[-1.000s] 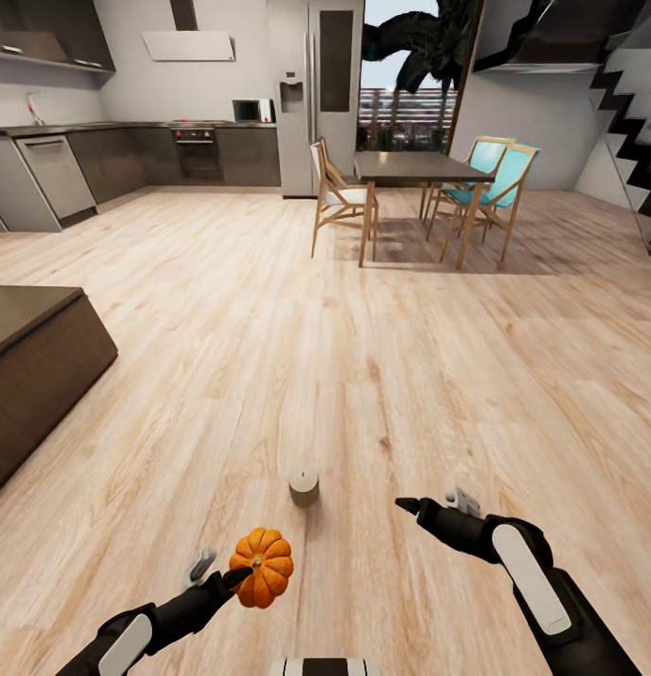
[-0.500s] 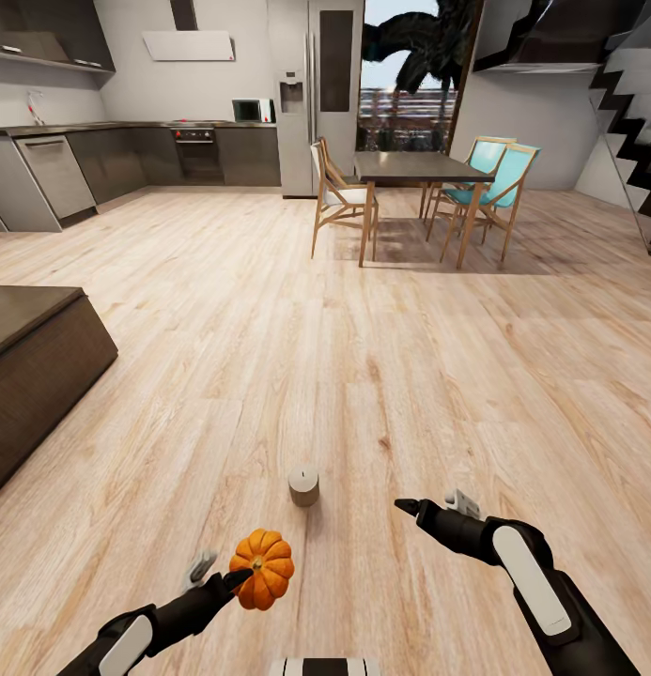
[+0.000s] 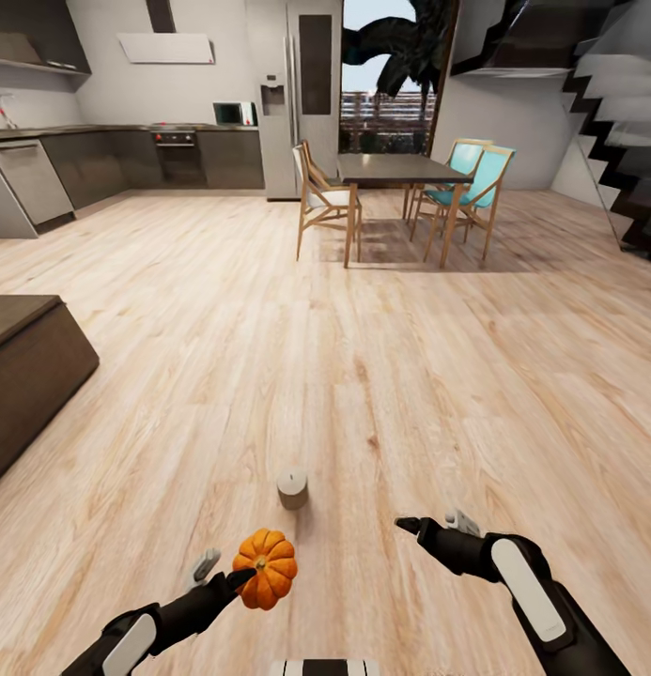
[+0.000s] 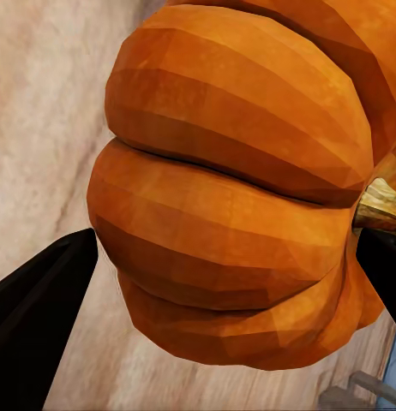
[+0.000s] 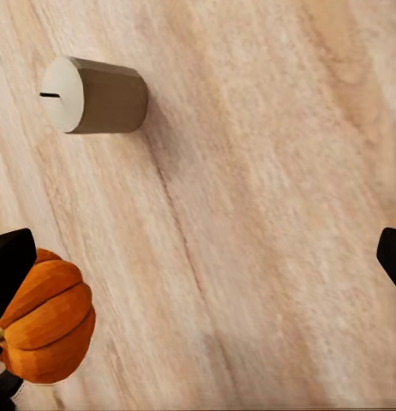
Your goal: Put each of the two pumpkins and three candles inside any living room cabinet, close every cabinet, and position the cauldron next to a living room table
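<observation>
My left gripper (image 3: 233, 575) clamps the pumpkin (image 3: 266, 581); right gripper (image 3: 428, 522) prob. apart, empty, w/ candle (image 3: 292, 488) on floor (image 3: 438, 376) ahead.

Cabinet (image 3: 29, 376): cut off by the head view's left edge — only one end shows.
Pumpkin (image 4: 241, 188): overruns the left wrist view — hides most floor.
</observation>
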